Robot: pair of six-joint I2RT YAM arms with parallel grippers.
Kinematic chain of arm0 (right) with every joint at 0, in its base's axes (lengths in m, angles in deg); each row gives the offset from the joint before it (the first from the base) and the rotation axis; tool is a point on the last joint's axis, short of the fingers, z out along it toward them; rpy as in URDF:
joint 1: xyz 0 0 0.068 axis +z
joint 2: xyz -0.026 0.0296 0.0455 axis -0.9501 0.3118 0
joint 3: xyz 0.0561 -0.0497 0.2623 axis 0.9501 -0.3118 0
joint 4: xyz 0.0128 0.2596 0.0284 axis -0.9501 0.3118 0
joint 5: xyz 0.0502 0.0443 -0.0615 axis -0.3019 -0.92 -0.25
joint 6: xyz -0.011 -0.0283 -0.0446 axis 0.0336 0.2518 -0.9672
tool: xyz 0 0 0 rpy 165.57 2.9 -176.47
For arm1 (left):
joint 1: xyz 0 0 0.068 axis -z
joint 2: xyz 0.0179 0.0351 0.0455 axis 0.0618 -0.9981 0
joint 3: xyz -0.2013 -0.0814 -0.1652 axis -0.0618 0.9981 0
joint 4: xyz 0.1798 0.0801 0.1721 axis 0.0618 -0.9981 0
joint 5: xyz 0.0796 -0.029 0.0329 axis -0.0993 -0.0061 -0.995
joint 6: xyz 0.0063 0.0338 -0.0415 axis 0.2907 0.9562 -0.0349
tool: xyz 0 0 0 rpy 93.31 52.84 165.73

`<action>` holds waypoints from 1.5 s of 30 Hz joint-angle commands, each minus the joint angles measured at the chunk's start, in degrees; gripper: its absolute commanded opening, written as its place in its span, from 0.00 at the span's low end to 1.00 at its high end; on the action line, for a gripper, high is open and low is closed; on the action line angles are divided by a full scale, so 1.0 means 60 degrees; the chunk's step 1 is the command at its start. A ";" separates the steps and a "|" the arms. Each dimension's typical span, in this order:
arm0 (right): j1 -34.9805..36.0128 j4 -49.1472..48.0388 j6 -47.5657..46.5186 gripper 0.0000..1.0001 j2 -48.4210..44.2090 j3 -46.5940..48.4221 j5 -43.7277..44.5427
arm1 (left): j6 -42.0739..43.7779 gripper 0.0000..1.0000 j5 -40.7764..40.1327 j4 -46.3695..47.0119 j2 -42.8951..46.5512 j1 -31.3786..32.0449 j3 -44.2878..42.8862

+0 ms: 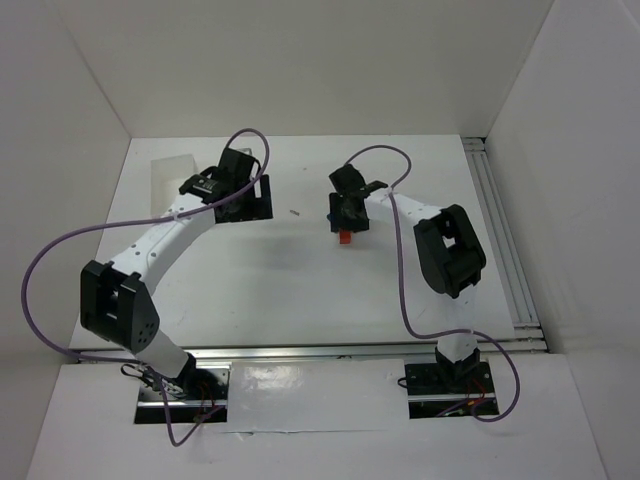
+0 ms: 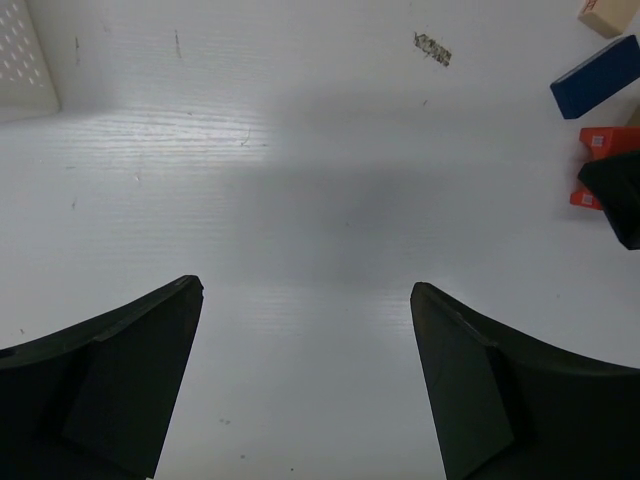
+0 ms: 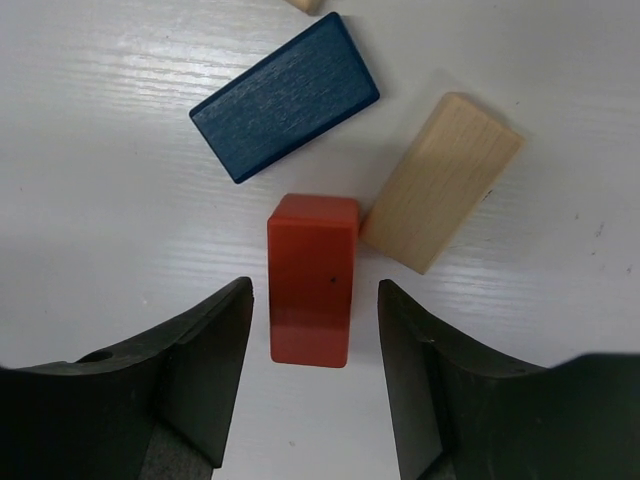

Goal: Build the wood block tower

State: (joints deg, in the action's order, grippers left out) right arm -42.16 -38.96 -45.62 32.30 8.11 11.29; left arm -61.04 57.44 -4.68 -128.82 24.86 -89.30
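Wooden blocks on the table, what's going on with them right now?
The right hand straddles the orange-red block, its fingers on either side with gaps showing. A blue block and a pale block lie flat beside it. The left hand hangs open over the table. None of these is stacked yet.

Pale block partly off-frame

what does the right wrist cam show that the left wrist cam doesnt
Only the right wrist: the right gripper open around the red block, with gaps on both sides. Only the left wrist: the left gripper open over the table, and a corner of the tub. Both: the red block, the blue block and pale blocks.
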 commanded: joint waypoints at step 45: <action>-0.0609 -0.0279 0.0838 0.98 -0.0365 -0.0231 0.0643 | -0.0452 0.98 -0.1104 0.0058 0.0175 0.1339 -0.0468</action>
State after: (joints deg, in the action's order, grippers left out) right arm -46.18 -41.19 -42.05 30.40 4.48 14.07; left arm -63.42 52.05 -4.46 -127.77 32.62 -90.61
